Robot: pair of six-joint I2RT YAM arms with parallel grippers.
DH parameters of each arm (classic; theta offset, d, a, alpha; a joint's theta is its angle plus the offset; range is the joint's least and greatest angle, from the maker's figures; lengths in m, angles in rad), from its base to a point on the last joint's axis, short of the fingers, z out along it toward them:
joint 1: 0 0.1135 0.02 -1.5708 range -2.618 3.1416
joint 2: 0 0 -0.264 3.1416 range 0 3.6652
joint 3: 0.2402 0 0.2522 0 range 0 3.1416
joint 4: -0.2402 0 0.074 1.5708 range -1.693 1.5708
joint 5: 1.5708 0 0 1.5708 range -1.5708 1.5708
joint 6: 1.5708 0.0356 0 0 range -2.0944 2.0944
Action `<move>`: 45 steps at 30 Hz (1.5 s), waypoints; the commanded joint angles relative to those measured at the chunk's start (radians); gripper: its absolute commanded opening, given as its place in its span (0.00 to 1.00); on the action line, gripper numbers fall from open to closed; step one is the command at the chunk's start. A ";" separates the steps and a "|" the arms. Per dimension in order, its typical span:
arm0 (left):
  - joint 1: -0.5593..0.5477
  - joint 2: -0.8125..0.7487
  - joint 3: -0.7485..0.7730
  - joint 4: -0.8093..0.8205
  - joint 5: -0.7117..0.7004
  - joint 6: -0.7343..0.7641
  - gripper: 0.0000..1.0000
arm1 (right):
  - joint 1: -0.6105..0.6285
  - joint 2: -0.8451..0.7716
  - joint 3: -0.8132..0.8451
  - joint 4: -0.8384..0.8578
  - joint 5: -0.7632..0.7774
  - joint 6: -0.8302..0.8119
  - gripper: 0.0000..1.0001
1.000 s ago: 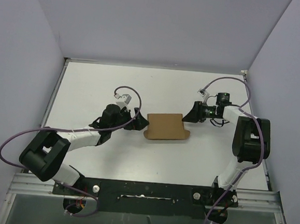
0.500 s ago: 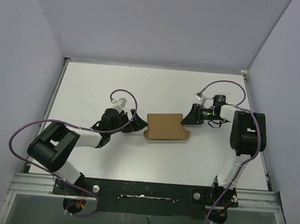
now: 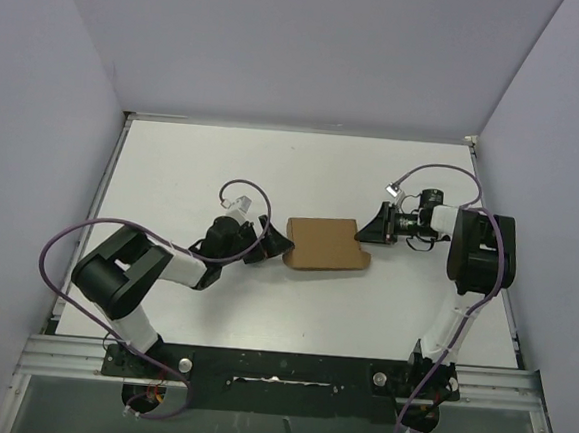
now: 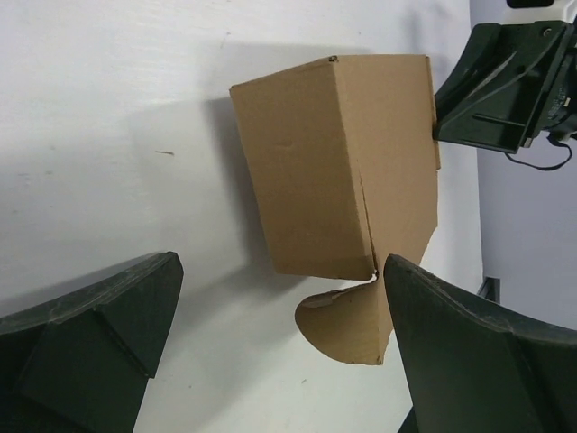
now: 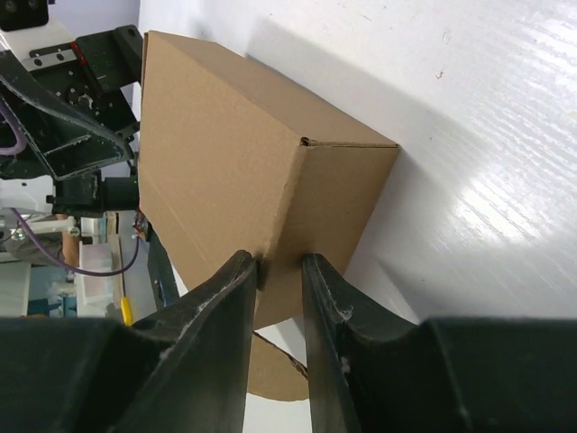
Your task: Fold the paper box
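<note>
The paper box (image 3: 322, 244) is a small brown carton lying on the white table between my two grippers. My left gripper (image 3: 275, 244) sits at its left end, jaws wide open. In the left wrist view the box (image 4: 334, 162) lies ahead, and its rounded loose flap (image 4: 352, 325) hangs between the fingers, close to the right finger (image 4: 478, 361). My left gripper (image 4: 279, 361) holds nothing. My right gripper (image 3: 367, 230) is at the box's right end. In the right wrist view the right gripper (image 5: 278, 289) is pinched on a corner edge of the box (image 5: 216, 153).
The white table (image 3: 173, 167) is walled in by lilac panels at the back and both sides. A metal rail (image 3: 277, 376) runs along the near edge by the arm bases. Purple cables (image 3: 66, 249) loop beside both arms.
My left arm has swung right, closer to the box's left end. The right jaws have narrowed onto the box's corner. The box has shifted slightly right.
</note>
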 commanded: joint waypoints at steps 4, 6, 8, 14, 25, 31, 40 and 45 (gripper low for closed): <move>-0.029 0.034 0.022 0.176 -0.057 -0.079 0.96 | -0.033 0.029 0.008 0.004 0.015 -0.003 0.25; -0.029 0.040 0.028 0.188 -0.054 -0.089 0.96 | -0.036 0.032 0.008 0.004 0.014 -0.003 0.25; -0.033 0.048 0.040 0.191 -0.052 -0.092 0.96 | -0.036 0.032 0.009 0.004 0.014 -0.003 0.25; -0.053 0.093 0.073 0.223 -0.043 -0.121 0.96 | -0.036 0.028 0.010 0.000 0.017 -0.009 0.25; -0.071 0.186 0.103 0.317 -0.034 -0.225 0.72 | -0.033 0.026 0.013 -0.008 0.020 -0.019 0.26; -0.077 0.192 0.087 0.378 -0.057 -0.294 0.53 | -0.029 0.016 0.017 -0.014 0.017 -0.031 0.29; -0.084 0.176 0.072 0.384 -0.092 -0.318 0.42 | -0.031 -0.060 0.040 -0.053 0.024 -0.092 0.43; -0.083 0.157 0.045 0.414 -0.106 -0.327 0.39 | -0.054 -0.172 0.048 -0.102 0.063 -0.166 0.48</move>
